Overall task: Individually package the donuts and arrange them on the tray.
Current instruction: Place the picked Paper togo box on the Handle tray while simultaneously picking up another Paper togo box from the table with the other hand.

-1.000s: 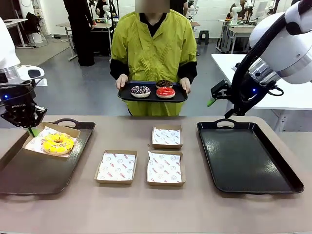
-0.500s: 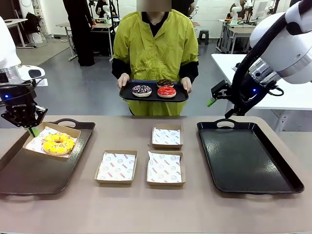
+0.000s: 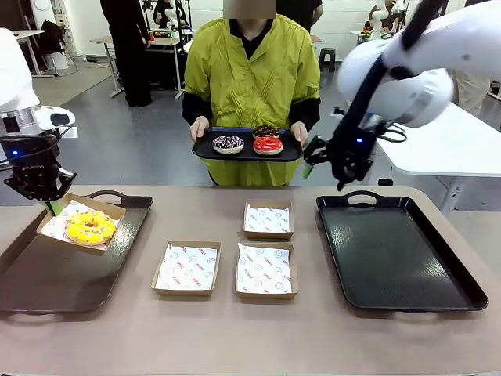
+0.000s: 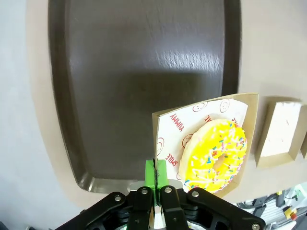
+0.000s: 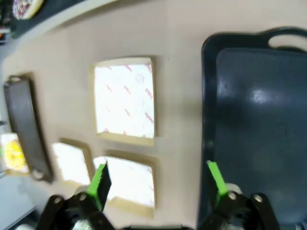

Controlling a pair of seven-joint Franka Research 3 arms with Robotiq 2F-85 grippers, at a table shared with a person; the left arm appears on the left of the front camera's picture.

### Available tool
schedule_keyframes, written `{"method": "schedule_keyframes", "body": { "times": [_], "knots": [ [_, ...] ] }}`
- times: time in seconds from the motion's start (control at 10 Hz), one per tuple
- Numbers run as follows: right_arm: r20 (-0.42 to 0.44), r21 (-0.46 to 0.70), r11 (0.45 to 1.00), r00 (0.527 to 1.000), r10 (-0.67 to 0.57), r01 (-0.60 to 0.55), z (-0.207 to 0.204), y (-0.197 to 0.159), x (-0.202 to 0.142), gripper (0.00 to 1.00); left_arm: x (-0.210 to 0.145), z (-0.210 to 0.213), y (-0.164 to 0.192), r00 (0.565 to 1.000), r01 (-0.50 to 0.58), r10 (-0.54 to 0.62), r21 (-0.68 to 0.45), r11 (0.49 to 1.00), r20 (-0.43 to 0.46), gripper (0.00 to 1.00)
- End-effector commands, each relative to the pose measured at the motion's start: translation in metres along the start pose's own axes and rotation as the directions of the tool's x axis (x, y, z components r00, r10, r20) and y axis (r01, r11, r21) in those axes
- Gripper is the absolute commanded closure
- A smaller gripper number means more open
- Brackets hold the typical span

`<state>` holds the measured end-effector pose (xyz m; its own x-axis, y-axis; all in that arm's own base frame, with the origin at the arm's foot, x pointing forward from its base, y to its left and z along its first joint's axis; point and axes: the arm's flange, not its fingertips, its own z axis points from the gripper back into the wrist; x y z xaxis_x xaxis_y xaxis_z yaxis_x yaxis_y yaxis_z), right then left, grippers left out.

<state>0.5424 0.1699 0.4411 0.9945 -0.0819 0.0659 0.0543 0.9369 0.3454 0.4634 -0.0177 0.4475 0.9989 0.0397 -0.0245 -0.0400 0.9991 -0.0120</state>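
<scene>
The yellow-iced donut (image 3: 90, 228) (image 4: 216, 155) lies in a cardboard box (image 3: 70, 213) (image 4: 170, 132). My left gripper (image 3: 48, 205) (image 4: 156, 173) is shut on that box's corner, and the box hangs tilted just over the left tray (image 3: 70, 274) (image 4: 139, 72). Across the table, a person holds a small black tray (image 3: 247, 153) with the sprinkled chocolate donut (image 3: 228, 143), the red donut (image 3: 268, 146) and the dark chocolate donut (image 3: 266, 131). My right gripper (image 3: 321, 168) (image 5: 158, 181) is open in the air, between the person's tray and the right tray (image 3: 395, 251) (image 5: 259, 120).
Three paper-lined cardboard boxes without donuts sit mid-table: one at the back (image 3: 267, 220) (image 5: 125, 100) and two in front (image 3: 186, 268) (image 3: 264, 270). The right tray is bare. A white table (image 3: 462, 149) stands behind on the right.
My right arm has swung left from beyond the right tray toward the person's tray. My left gripper has shifted the donut box only slightly.
</scene>
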Motion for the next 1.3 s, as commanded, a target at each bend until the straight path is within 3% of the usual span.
{"method": "schedule_keyframes", "body": {
  "times": [0.0, 0.6, 0.9, 1.2],
  "knots": [
    [-0.049, -0.126, 0.991, 0.998, -0.041, 0.034, -0.018, 0.033, 0.039, 0.00, 0.033, -0.004, 0.008, 0.999, 0.011, -0.012, 0.015, 1.000, 0.030, 0.99],
    [-0.104, -0.271, 0.963, 0.994, -0.030, 0.001, -0.094, 0.081, 0.059, 0.00, 0.090, -0.024, 0.010, 0.999, 0.002, -0.002, -0.006, 1.000, 0.036, 0.99],
    [-0.141, -0.273, 0.962, 0.990, -0.021, -0.019, -0.123, 0.074, 0.050, 0.00, 0.114, -0.031, 0.009, 1.000, -0.003, 0.003, -0.009, 1.000, 0.025, 0.99],
    [-0.113, -0.285, 0.958, 0.993, -0.022, -0.011, -0.131, 0.068, 0.044, 0.00, 0.127, -0.028, 0.008, 1.000, 0.000, 0.001, -0.028, 1.000, 0.026, 0.99]
  ]
}}
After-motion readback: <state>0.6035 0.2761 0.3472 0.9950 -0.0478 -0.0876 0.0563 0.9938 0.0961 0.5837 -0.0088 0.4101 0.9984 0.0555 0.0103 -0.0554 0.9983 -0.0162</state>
